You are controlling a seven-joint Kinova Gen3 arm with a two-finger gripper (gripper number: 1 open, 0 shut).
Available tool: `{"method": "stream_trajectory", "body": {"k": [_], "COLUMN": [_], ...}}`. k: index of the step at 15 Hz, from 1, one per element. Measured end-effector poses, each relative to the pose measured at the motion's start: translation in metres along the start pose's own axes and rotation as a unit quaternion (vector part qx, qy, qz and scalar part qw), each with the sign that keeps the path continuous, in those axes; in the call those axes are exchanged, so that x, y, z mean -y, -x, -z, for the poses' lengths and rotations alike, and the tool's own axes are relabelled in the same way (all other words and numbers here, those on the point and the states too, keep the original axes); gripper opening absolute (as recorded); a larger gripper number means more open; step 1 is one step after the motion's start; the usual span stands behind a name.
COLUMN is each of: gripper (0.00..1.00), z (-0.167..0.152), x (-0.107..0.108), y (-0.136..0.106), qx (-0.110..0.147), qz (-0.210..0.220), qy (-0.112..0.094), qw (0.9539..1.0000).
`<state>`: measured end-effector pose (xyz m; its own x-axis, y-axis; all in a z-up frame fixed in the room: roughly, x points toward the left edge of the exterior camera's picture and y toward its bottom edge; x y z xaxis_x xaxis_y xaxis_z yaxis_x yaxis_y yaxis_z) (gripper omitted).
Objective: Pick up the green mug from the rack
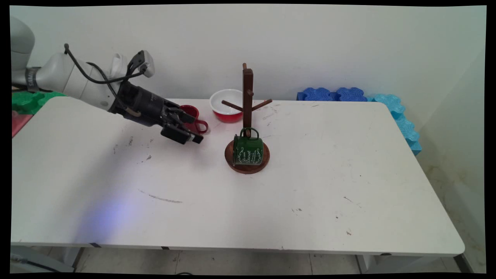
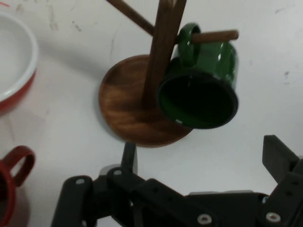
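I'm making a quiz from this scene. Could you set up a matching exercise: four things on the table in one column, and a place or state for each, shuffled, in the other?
Things:
1. green mug
2. red mug
3. bowl
4. gripper

Places or states:
A. hovers empty, jaws open, left of the tree
B. hangs by its handle from a low peg
C. stands on the table behind the gripper
D. sits near the wall, red outside, white inside

Pairs: 1-B, 2-C, 3-D, 4-A
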<state>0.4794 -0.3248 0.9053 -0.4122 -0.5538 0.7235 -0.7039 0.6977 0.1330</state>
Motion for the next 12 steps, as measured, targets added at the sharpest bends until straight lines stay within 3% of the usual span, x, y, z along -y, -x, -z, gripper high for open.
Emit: {"method": "stream_trajectory", "body": {"k": [5, 12], "gripper": [1.00, 1.00], "z": [-0.009, -0.026], "x": [-0.011, -0.021], "y": [0.000, 0.006], "qx": [-0.021, -0.032], "qz": [0.063, 0.151], "qy": [0.010, 0.019], "qw": [0.9978, 0.9878]}}
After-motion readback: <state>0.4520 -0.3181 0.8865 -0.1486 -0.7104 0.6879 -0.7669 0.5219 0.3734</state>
